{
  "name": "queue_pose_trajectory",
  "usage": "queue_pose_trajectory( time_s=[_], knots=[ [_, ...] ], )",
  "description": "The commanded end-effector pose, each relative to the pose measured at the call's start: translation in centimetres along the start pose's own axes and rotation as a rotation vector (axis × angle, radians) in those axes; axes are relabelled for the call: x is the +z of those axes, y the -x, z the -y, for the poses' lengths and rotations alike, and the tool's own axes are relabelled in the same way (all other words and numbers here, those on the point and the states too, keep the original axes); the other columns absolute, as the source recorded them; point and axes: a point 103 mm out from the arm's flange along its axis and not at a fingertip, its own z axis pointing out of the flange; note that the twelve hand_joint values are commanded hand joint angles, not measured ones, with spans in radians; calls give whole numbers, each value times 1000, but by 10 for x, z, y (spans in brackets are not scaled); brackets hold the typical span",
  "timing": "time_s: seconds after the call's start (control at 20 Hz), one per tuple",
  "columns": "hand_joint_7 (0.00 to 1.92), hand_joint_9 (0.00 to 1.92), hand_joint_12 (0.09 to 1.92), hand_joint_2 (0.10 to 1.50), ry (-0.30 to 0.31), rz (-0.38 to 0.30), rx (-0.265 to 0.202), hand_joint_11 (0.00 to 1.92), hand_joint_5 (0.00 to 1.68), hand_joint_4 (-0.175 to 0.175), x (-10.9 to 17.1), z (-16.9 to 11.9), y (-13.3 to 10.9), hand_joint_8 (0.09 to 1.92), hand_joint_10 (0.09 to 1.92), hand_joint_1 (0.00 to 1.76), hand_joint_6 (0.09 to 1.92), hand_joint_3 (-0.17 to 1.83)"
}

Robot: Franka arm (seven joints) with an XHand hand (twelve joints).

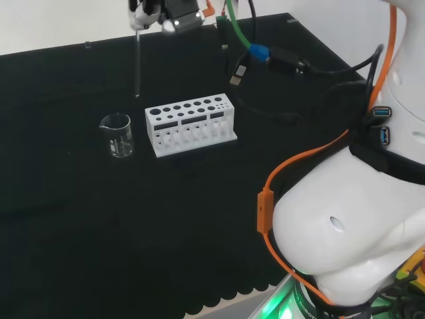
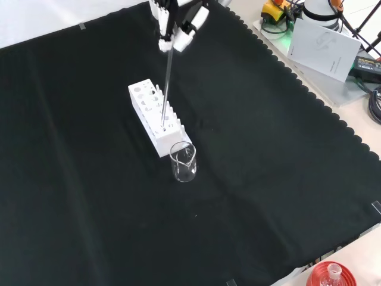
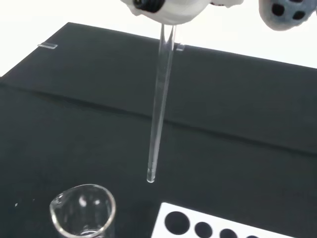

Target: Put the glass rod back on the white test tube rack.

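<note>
Hand (image 2: 177,24) high above the tabletop (image 2: 268,179), fingers curled around the top end of the glass rod (image 2: 166,83). Rod hangs near upright, lower tip in the air and touching nothing. Head view: tip to the left of the white test tube rack (image 1: 190,123) and above the small empty glass beaker (image 1: 117,135). Wrist view: tip hovers between the beaker's rim and the rack's end holes. Beaker stands just beside one end of the rack.
</note>
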Motion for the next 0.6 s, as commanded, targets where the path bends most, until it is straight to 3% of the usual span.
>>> queue_pose_trajectory(
  time_s=[0.05, 0.6],
  knots=[
    [1642, 1715, 420, 1020, 8, -17, 33, 1652, 1415, -175, -6, 7, 33, 87, 259, 1331, 114, -175],
    [1642, 1715, 420, 1020, 2, -4, 72, 1653, 1414, -175, 2, 11, 75, 87, 258, 1331, 116, -175]
  ],
)
